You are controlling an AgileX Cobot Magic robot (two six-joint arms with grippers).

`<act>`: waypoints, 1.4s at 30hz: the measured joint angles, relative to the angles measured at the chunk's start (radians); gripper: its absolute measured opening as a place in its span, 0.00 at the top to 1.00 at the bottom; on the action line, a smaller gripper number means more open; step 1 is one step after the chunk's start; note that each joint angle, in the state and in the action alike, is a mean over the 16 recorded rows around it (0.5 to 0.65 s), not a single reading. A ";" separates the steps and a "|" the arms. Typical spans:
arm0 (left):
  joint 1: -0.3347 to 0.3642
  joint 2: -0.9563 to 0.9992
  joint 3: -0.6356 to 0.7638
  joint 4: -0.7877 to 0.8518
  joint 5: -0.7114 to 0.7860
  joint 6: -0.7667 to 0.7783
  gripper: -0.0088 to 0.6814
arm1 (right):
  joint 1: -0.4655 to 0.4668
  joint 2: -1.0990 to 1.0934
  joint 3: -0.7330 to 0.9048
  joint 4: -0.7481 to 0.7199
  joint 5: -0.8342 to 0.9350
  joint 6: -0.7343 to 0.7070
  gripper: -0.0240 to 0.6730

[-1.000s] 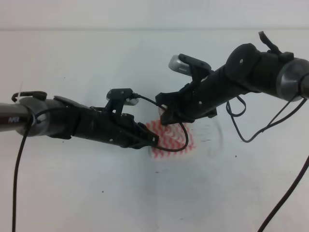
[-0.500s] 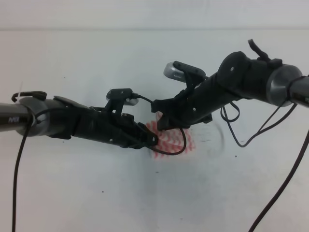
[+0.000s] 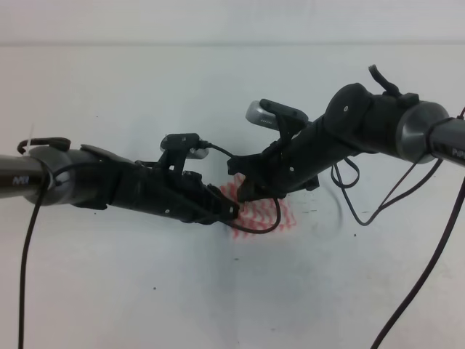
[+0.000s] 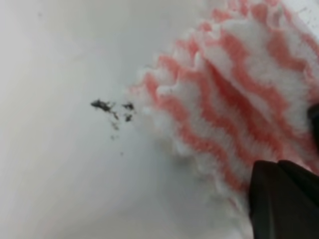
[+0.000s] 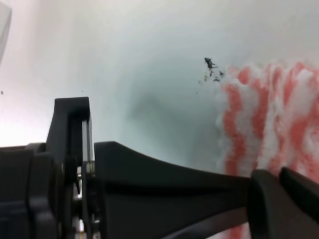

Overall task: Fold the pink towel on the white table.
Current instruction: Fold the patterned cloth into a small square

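The left gripper (image 3: pixel 231 211), black and slender, has its tip down on the left edge of the thin pink-red and white zigzag-striped towel (image 3: pixel 261 212). In the left wrist view its dark fingertips (image 4: pixel 281 199) lie close together against the cloth (image 4: pixel 239 94), with no gap visible between them, but whether a fold is pinched there cannot be told. The right gripper (image 3: pixel 243 190) comes down onto the towel's upper left part from the right. In the right wrist view two dark finger ends (image 5: pixel 284 199) sit near each other at the striped edge (image 5: pixel 264 114); how far the jaws stand apart is not clear.

The towel lies near the middle of the broad plain white matte table (image 3: pixel 145 291), mostly hidden under both grippers. A small cluster of dark specks (image 4: pixel 112 109) sits on the table just beside the towel's scalloped edge.

The left arm stretches nearly level from the left edge. The right arm slopes down from the upper right, with black cables (image 3: pixel 407 291) hanging in loops.
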 joint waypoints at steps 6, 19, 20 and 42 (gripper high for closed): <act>0.000 -0.025 0.001 0.011 0.004 0.004 1.00 | -0.001 0.000 0.000 0.002 0.000 0.000 0.99; 0.000 -0.051 0.004 0.048 -0.002 0.017 1.00 | -0.002 0.002 0.000 0.007 0.001 -0.001 0.99; 0.000 -0.049 0.004 0.049 -0.001 0.020 1.00 | -0.002 0.002 0.000 0.008 0.001 -0.002 0.99; 0.000 -0.013 0.003 0.036 0.002 0.061 1.00 | 0.007 0.003 0.000 0.041 0.019 -0.009 0.99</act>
